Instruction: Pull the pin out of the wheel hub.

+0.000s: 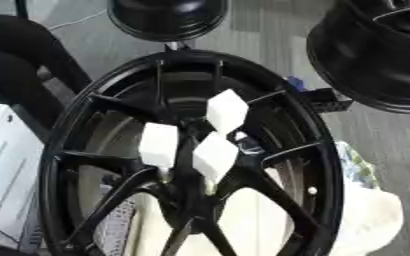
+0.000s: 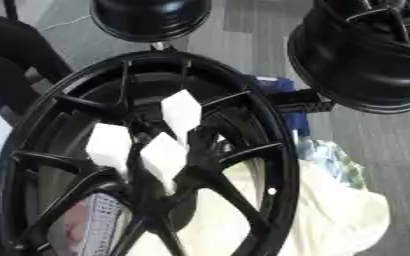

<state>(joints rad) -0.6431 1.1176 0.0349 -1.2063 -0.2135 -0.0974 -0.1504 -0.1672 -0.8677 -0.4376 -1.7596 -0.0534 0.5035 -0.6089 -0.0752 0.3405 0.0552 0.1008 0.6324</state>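
A large black spoked wheel hub (image 1: 103,100) stands tilted and fills the middle of both views. Three white block-shaped pieces stick out around its centre: one at the upper right (image 1: 227,111), one at the left (image 1: 159,145) and one lower in the middle (image 1: 215,156). I cannot tell which of them is the pin. A small silvery part (image 1: 243,142) shows just right of the centre between them. Neither of my hands shows in either view.
A second black wheel (image 1: 169,17) sits at the top and a third (image 1: 375,55) at the upper right. There is a white box (image 1: 3,170) at the left and a pale cloth (image 2: 348,210) at the lower right. A dark bulky shape (image 1: 20,65) fills the upper left.
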